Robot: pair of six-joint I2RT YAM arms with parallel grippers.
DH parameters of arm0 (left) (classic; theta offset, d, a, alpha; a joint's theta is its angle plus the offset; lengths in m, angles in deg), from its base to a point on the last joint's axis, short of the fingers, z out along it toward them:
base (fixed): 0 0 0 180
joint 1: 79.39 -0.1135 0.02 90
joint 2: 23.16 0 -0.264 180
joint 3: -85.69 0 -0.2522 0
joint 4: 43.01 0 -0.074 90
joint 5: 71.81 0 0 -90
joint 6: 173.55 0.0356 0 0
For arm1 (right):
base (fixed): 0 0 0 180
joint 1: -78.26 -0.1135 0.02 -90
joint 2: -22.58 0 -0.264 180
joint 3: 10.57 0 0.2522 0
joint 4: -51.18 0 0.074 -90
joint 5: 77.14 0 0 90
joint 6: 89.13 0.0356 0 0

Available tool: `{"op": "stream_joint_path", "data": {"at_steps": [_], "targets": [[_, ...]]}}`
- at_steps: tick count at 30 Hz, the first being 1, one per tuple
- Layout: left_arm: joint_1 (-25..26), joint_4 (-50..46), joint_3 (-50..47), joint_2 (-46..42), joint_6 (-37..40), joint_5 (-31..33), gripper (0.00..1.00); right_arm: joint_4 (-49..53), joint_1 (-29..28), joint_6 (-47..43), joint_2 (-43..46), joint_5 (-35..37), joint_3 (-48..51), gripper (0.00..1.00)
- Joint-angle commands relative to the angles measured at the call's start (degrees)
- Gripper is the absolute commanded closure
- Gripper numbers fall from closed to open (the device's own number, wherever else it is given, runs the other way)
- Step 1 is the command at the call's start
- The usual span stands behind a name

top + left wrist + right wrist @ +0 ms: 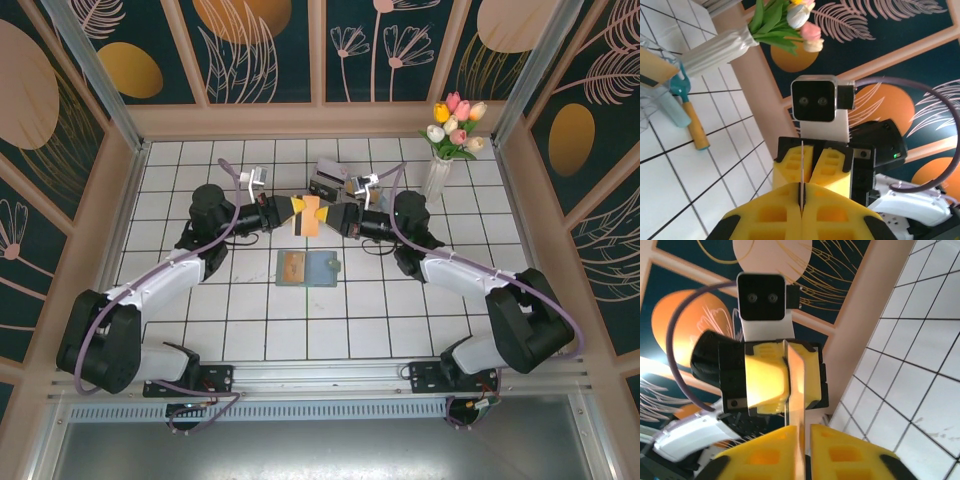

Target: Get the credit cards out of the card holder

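A tan-orange credit card (311,217) hangs in the air between my two grippers, above the middle of the tiled floor. My left gripper (298,213) is shut on its left end; in the left wrist view the card's thin edge (803,165) is pinched between my yellow fingers (765,215). My right gripper (328,216) faces it and is open, with the card (796,390) lying against one finger and a gap to the other finger (850,450). Below, the grey-green card holder (318,268) lies open, another tan-orange card (292,266) on its left half.
A white vase of tulips (445,150) stands at the back right. A clear plastic compartment tray (335,180) sits behind the grippers, with an orange-handled teal garden fork (690,120) beside it. Wooden walls enclose the tiled floor.
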Motion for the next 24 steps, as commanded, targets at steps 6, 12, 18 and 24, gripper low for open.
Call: {"op": "stream_joint_path", "data": {"at_steps": [6, 12, 18, 24], "targets": [[-0.2, 7.8, -1.0, -2.2, -6.6, 5.6, 1.00, -5.8, -0.7, 3.8, 2.4, 6.7, 0.2, 0.66], [-0.1, 7.2, -1.7, -2.5, -7.2, 7.3, 1.00, -2.7, -1.1, 1.9, 1.0, 6.9, -2.1, 0.66], [-0.1, 6.8, -1.7, -1.9, -7.7, 7.2, 1.00, -5.3, -2.4, 2.9, -1.5, 6.0, -3.8, 0.62], [-0.1, 9.7, -1.5, -1.1, -10.0, 7.5, 1.00, -5.3, -3.3, 3.0, -4.0, 5.5, -5.8, 0.69]]}}
